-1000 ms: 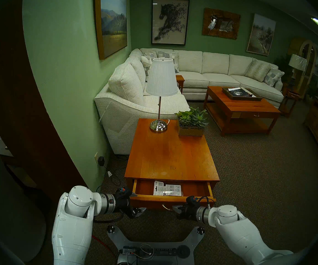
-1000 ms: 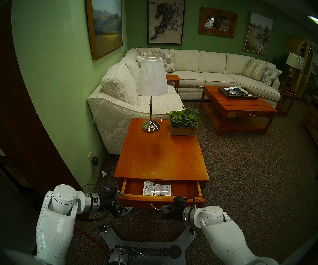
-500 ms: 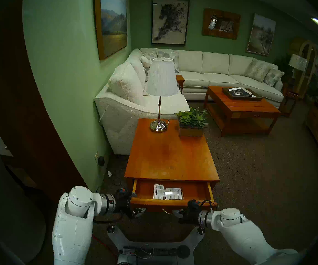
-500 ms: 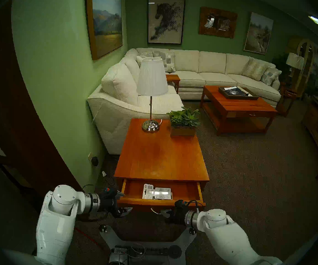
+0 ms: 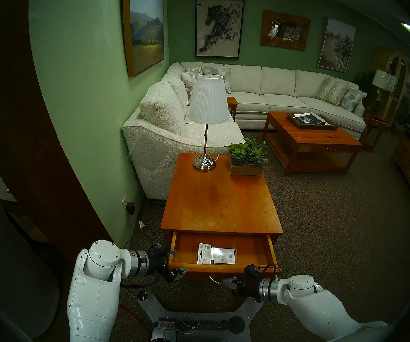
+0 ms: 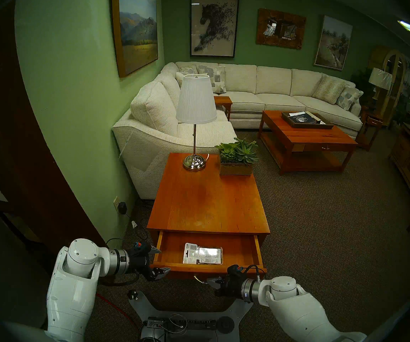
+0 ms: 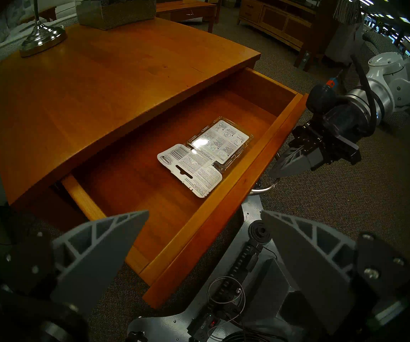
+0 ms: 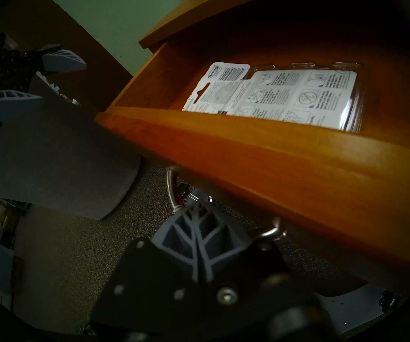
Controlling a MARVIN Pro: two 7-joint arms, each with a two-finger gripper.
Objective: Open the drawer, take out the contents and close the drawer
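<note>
The orange-brown wooden drawer point(image 5: 223, 268) of the side table stands pulled out, also seen in the left wrist view point(image 7: 223, 210). A clear blister pack point(image 5: 217, 254) with white printed card lies flat inside it, near the front wall point(image 7: 204, 156) point(image 8: 273, 97). My right gripper point(image 5: 226, 281) is shut on the silvery bail handle point(image 8: 171, 186) point(image 7: 263, 189) below the drawer front. My left gripper point(image 5: 177, 261) is open and empty at the drawer's left front corner, apart from the pack point(image 7: 205, 213).
A lamp point(image 5: 205, 161) and a succulent planter point(image 5: 247, 161) stand at the table's far end. The green wall and a sofa point(image 5: 162, 136) are to the left. My base plate point(image 5: 199, 309) with a power strip lies just below the drawer front.
My right gripper has pulled the drawer further out toward me by its handle, and the whole pack now shows. The left arm has not moved.
</note>
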